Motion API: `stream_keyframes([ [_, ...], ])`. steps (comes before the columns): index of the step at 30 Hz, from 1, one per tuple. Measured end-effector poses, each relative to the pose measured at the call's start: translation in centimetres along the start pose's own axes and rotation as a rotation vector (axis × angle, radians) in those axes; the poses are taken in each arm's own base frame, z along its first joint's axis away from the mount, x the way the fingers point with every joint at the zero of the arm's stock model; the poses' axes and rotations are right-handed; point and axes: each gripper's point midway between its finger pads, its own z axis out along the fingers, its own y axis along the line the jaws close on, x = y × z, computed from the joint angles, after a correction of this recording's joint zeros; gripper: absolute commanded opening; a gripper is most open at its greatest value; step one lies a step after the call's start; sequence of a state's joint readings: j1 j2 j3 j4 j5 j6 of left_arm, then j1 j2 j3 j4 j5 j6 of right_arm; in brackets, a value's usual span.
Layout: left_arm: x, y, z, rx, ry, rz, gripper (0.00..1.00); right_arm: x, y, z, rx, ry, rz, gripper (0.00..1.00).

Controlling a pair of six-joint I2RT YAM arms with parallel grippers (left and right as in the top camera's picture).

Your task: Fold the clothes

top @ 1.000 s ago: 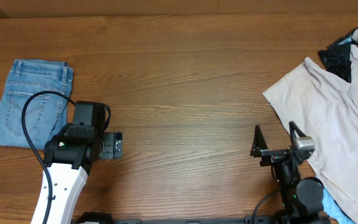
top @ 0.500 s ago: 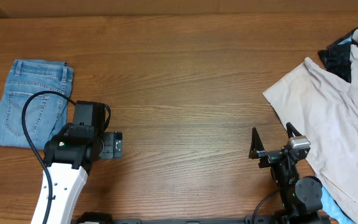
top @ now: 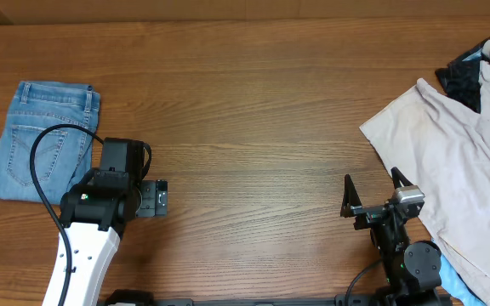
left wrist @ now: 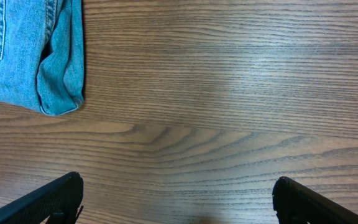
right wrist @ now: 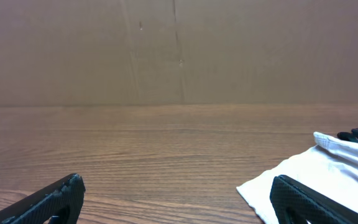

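The light-blue denim jeans (top: 45,136) lie folded into a compact rectangle at the far left of the table, back pocket up. Their folded corner shows at the top left of the left wrist view (left wrist: 48,62). My left gripper (top: 152,198) hovers just right of the jeans; its jaws (left wrist: 179,202) are wide open and empty over bare wood. My right gripper (top: 373,189) is near the front right, also open and empty (right wrist: 179,199), just left of a pale garment.
A beige-white garment (top: 458,161) is spread over the right side, and its edge shows in the right wrist view (right wrist: 316,174). A dark patterned garment (top: 462,75) lies at the back right. A light-blue cloth (top: 453,287) peeks out at the front right.
The right gripper has barely moved. The left arm and the jeans have not moved.
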State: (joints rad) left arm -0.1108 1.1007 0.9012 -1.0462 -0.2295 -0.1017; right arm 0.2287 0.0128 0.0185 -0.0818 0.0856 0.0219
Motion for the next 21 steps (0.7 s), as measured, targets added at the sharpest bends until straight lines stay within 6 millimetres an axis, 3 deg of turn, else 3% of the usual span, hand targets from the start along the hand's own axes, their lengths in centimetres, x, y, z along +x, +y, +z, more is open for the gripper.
stream_keyframes([
  [12,0.0,0.0,-0.2,0.001,-0.009,-0.002,1.00,0.0,0.0,0.0,0.000,0.000,0.000,1.00],
  [21,-0.2,1.0,-5.2,0.033,-0.234,-0.054,1.00,0.0,0.0,0.0,0.000,0.000,0.000,1.00],
])
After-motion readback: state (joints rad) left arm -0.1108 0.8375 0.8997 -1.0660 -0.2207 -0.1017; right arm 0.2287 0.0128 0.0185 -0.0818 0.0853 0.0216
